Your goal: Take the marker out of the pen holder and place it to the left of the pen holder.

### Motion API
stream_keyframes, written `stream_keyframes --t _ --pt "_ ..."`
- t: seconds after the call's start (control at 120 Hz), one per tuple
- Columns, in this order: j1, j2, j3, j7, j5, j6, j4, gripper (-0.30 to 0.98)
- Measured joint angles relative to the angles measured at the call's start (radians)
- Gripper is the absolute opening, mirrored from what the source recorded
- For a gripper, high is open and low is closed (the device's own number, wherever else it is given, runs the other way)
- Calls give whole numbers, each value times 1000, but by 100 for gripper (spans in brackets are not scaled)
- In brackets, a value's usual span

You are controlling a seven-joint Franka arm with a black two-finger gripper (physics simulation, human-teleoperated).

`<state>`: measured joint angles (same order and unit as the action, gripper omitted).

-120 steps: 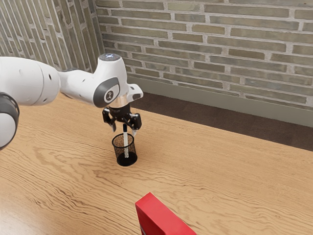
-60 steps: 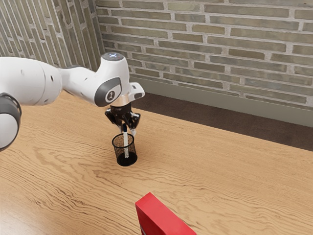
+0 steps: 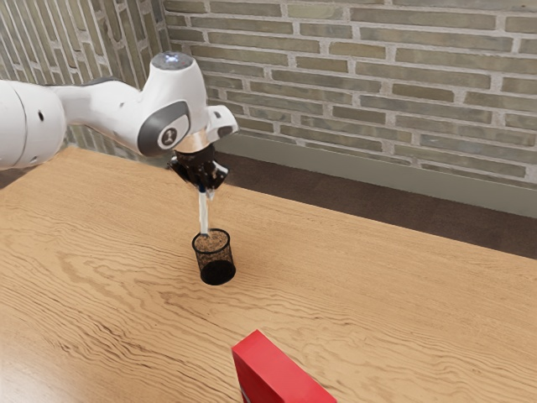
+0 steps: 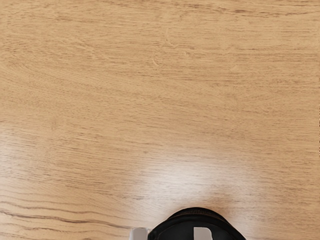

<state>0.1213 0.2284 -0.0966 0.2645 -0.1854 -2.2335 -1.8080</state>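
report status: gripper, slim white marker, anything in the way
Black gripper shut on marker, held nearly upright. Lower end near rim of round black mesh pen holder, full clearance unclear. Red box stands apart from holder.

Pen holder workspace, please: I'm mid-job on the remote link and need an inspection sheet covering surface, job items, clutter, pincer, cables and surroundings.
Surface: light wood-grain table, glossy patch in the wrist view.
Job's things: black mesh pen holder upright; marker roughly upright, its lower end near the holder's rim.
Clutter: red block-like object at the exterior view's lower edge.
Gripper: pincer shut on the marker's upper end, above the holder.
Cables: nothing seen.
Surroundings: brick wall, dark floor.
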Motion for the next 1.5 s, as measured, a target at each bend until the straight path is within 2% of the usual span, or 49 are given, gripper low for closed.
stream_keyframes --t 0.1,0.183,0.233,0.325,0.425,0.6,0.75,0.817,0.9,0.975,1.05,1.242,1.5 --pt "-7 -41 -3 -4 -53 6 9 -7" --pt "-81 -11 1 -8 -76 27 36 -7" --pt "-137 27 6 -13 -72 43 43 -7" --pt "-276 111 68 -38 -57 73 61 -7" --pt "-348 188 121 -77 -49 110 132 -7" --pt "-411 316 168 -170 -43 161 266 -7" --pt "-419 333 174 -251 -19 180 290 27" --pt "-401 272 168 -281 -15 185 284 38" --pt "-311 82 131 -307 -11 186 246 48" --pt "-257 -109 112 -312 37 198 138 54" --pt "-208 -213 105 -308 61 246 101 59" --pt "-62 -293 67 -283 71 397 91 64" --pt "-85 -300 64 -254 65 490 90 67"
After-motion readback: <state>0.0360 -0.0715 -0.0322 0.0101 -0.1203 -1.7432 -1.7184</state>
